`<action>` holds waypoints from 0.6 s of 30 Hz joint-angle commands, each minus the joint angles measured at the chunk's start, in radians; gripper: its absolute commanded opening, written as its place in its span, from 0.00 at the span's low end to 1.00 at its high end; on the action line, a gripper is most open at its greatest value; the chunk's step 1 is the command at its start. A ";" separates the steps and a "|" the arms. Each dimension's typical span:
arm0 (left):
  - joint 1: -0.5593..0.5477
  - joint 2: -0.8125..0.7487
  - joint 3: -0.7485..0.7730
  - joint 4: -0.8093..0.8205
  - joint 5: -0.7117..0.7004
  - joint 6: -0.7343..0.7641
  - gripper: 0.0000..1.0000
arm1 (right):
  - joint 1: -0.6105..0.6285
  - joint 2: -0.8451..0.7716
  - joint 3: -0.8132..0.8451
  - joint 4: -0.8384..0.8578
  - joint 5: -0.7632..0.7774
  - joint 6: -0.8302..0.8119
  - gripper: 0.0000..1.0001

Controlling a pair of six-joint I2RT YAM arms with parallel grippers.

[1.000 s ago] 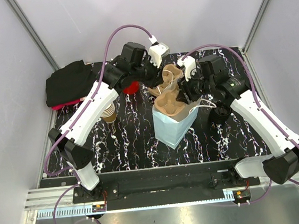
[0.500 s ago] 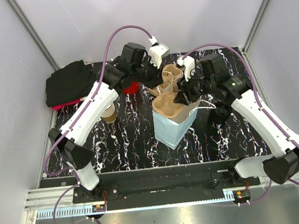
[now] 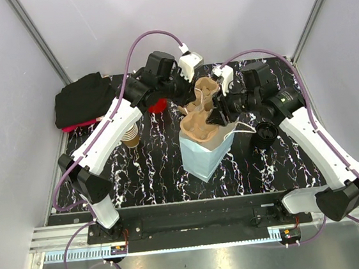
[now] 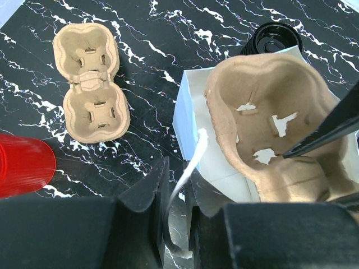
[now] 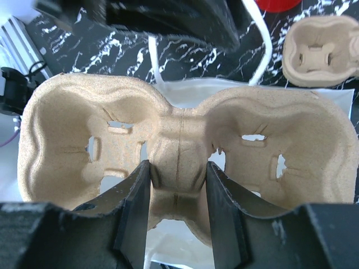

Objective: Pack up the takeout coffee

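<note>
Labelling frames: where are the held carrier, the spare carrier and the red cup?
held carrier (image 5: 176, 162): right wrist view, central bridge.
spare carrier (image 4: 90, 84): left wrist view, middle bridge.
red cup (image 4: 22, 165): left wrist view, side wall.

No text, label, brand, number or sign can be read in any view. The moulded-pulp cup carrier, the paper bag and the red plastic cup show only plain faces.

The takeout coffee cup, small and of tan kraft paper with a pale rim, stands seemingly upright on the black marbled table at about nine o'clock from its centre, partly hidden.
</note>
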 commanded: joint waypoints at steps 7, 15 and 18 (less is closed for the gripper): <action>0.007 -0.051 -0.001 0.041 0.022 -0.014 0.18 | 0.009 -0.011 0.097 -0.029 -0.059 0.007 0.36; 0.005 -0.050 0.001 0.040 0.024 -0.014 0.18 | 0.007 -0.016 0.010 -0.003 -0.127 0.018 0.36; 0.007 -0.051 -0.001 0.040 0.021 -0.014 0.17 | 0.004 -0.019 -0.015 0.001 -0.150 0.018 0.36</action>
